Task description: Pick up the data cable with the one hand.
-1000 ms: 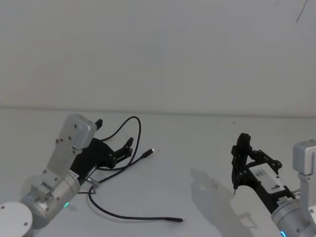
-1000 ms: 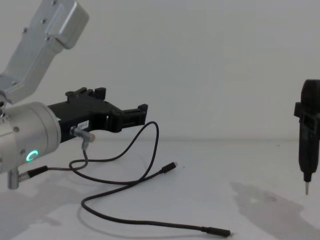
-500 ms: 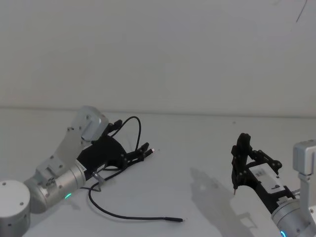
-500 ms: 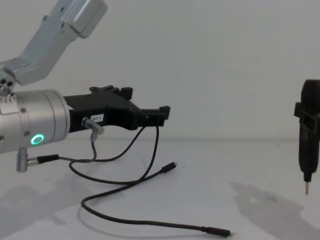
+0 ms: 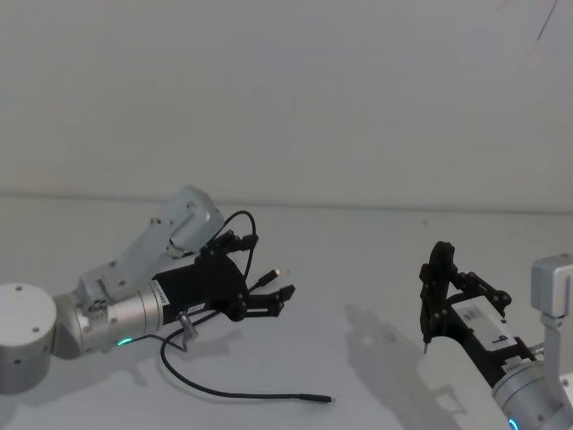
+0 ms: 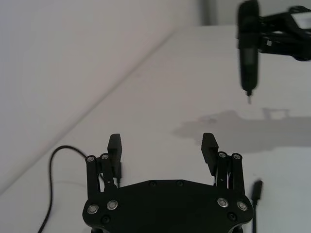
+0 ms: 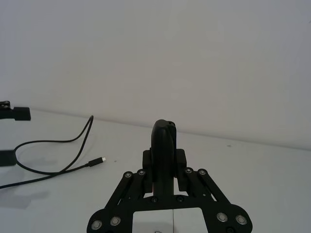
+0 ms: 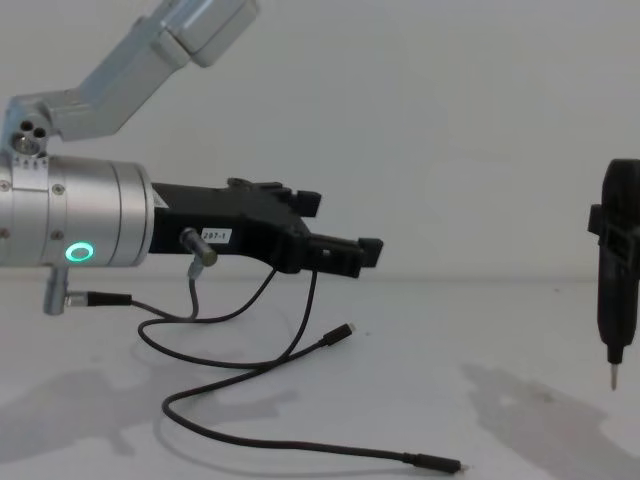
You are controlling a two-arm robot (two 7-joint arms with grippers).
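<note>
The data cable (image 5: pixel 269 279) lies in loose loops on the white table, one slim plug near the middle and the other end (image 5: pixel 315 399) closer to me. My left gripper (image 5: pixel 269 267) hovers open above the looped part, holding nothing. From the chest view it (image 8: pixel 345 235) hangs level over the cable (image 8: pixel 341 333), clear of the table. The left wrist view shows both fingers (image 6: pixel 114 146) spread wide, with cable (image 6: pixel 52 162) off to one side and a plug (image 6: pixel 256 190) at the other. My right gripper (image 5: pixel 440 300) is shut on a black pen-like tool (image 7: pixel 163 141).
The pen-like tool (image 8: pixel 618 290) hangs point down over the table at the right, casting a shadow. A short grey wire with silver plugs (image 8: pixel 192 262) runs along my left wrist. A plain white wall backs the table (image 5: pixel 376 260).
My left arm has swung right and forward, carrying the open gripper from beside the cable loop to over it. The right arm and the cable have not moved.
</note>
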